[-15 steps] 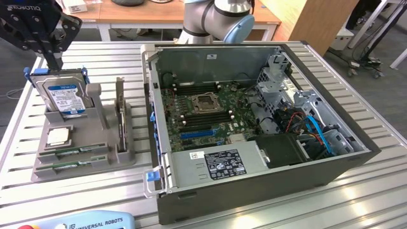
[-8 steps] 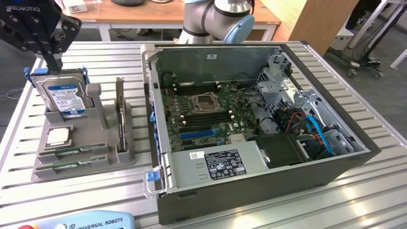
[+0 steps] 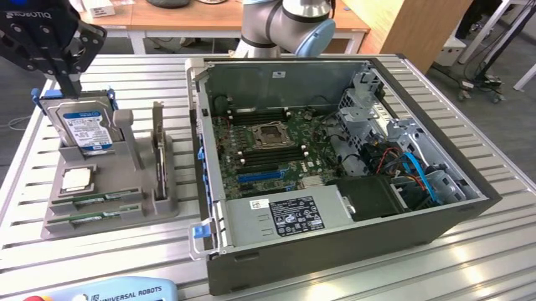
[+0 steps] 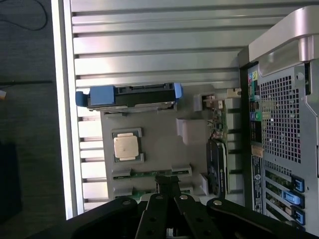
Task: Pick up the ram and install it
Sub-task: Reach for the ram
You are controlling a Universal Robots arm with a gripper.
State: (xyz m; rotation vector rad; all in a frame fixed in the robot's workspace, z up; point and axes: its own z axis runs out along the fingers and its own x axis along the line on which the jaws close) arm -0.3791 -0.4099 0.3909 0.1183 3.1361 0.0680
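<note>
Gripper (image 3: 71, 88) jaws pressed together, holding nothing, poised above the parts holder. The ram (image 3: 94, 200) and its twin (image 3: 88, 218) lie uncovered along the grey holder's (image 3: 125, 216) near edge, well apart from the gripper.

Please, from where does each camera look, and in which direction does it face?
Exterior view: off the arm, raised above the table, looking obliquely down on the open computer case and grey parts holder; the arm and shut gripper show.
Wrist view: on the wrist, looking straight down past the gripper onto the holder.
Shared: the holder, hard drive, processor chip, two ram sticks, the case.
</note>
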